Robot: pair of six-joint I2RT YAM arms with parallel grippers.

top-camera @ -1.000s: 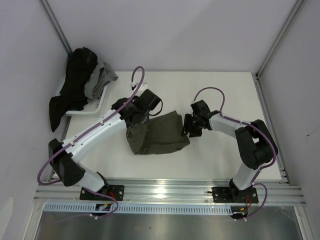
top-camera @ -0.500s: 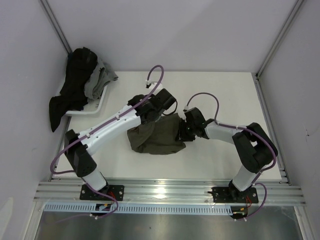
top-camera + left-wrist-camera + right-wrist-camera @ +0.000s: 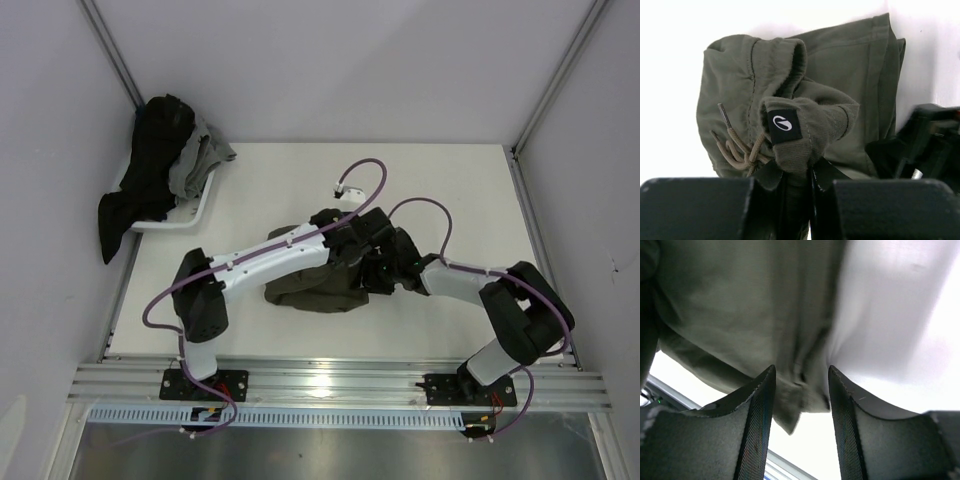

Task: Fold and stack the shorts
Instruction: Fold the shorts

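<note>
At the middle of the top view, the olive-green shorts (image 3: 305,290) lie bunched on the white table (image 3: 460,185), with both arms meeting over their right end. From the lower left of that view the left arm stretches across the cloth. In its wrist view the left gripper (image 3: 799,172) is clenched on a raised fold of the ribbed waistband, which stands up between the two dark fingers (image 3: 771,176) at the bottom of the frame. A small black label (image 3: 782,123) with a white mark sits on that pinched fold, and the tan drawstring (image 3: 737,147) dangles in a loose tangle just to its left. Behind the fold, the rest of the shorts spreads towards the upper right of the frame, layered flat on the table. The right gripper (image 3: 801,371) has its jaws apart, astride a hem of the shorts that hangs between the two fingers; no squeeze on the cloth shows, and the view is blurred. At the upper left of the top view, a heap of dark clothes (image 3: 150,165) with a grey garment (image 3: 195,160) rests on a white tray (image 3: 205,208), well apart from the shorts.
</note>
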